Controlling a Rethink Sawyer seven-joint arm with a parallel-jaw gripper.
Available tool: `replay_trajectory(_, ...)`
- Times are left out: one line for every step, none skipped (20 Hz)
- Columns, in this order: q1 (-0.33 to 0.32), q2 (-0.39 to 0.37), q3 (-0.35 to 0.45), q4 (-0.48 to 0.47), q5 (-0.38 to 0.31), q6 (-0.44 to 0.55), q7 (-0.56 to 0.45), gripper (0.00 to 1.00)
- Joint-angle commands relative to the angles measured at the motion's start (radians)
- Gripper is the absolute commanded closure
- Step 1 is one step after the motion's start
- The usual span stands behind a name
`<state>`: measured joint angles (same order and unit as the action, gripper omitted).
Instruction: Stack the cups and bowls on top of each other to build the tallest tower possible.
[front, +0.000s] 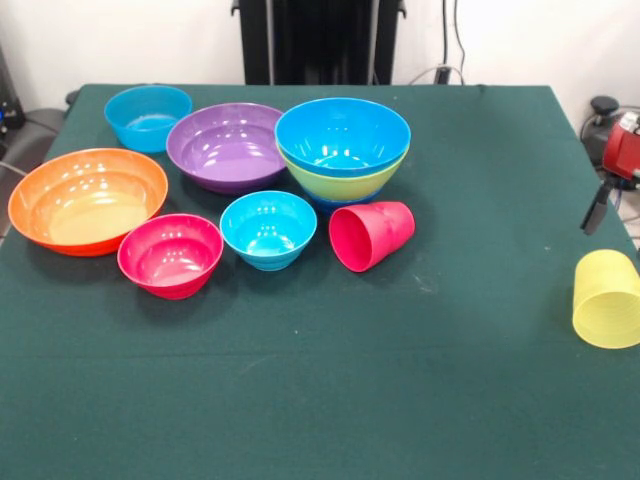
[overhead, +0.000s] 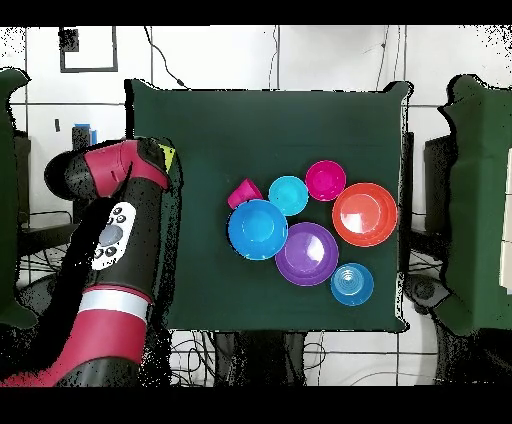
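The stack (front: 342, 135) stands mid-table: a bright blue bowl nested in a lime green bowl (front: 345, 184), with a sliver of dark blue beneath. The red-pink cup (front: 371, 235) lies on its side just in front of it. The yellow cup (front: 606, 298) lies on its side alone at the right edge. My gripper (front: 598, 208) hangs at the right edge, above and behind the yellow cup, apart from it. In the overhead view my arm (overhead: 110, 235) covers the table's left side and a bit of the yellow cup (overhead: 166, 156) shows beside it.
Loose bowls sit left of the stack: orange (front: 87, 200), purple (front: 225, 147), a small blue one (front: 148, 117) at the back, pink-red (front: 170, 255) and cyan (front: 268, 229) in front. The table (front: 470, 200) is dark green cloth.
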<state>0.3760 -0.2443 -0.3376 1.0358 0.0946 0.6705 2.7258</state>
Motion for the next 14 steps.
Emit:
replay_trajectory(-0.030, 0.084, 0.136, -0.153, -0.084, 0.177, -0.225, 0.00)
replay_trajectory(-0.026, 0.094, 0.134, -0.171, -0.085, 0.188, -0.218, 0.00)
replay_trajectory(-0.024, 0.105, 0.132, -0.195, -0.085, 0.204, -0.213, 0.00)
replay_trajectory(-0.029, 0.115, 0.131, -0.221, -0.086, 0.221, -0.215, 0.00)
replay_trajectory(-0.030, 0.126, 0.130, -0.245, -0.086, 0.238, -0.215, 0.00)
replay_trajectory(-0.034, 0.136, 0.129, -0.269, -0.086, 0.253, -0.217, 0.00)
replay_trajectory(-0.034, 0.147, 0.128, -0.292, -0.085, 0.268, -0.217, 0.00)
replay_trajectory(-0.037, 0.149, 0.128, -0.303, -0.085, 0.276, -0.221, 0.00)
replay_trajectory(-0.038, 0.157, 0.127, -0.318, -0.084, 0.284, -0.220, 0.00)
replay_trajectory(-0.038, 0.164, 0.125, -0.333, -0.083, 0.292, -0.219, 0.00)
replay_trajectory(-0.038, 0.175, 0.123, -0.354, -0.082, 0.302, -0.217, 0.00)
replay_trajectory(-0.036, 0.177, 0.121, -0.358, -0.082, 0.305, -0.215, 0.00)
replay_trajectory(-0.035, 0.179, 0.118, -0.362, -0.082, 0.307, -0.213, 0.00)
replay_trajectory(-0.033, 0.167, 0.118, -0.338, -0.083, 0.295, -0.214, 0.00)
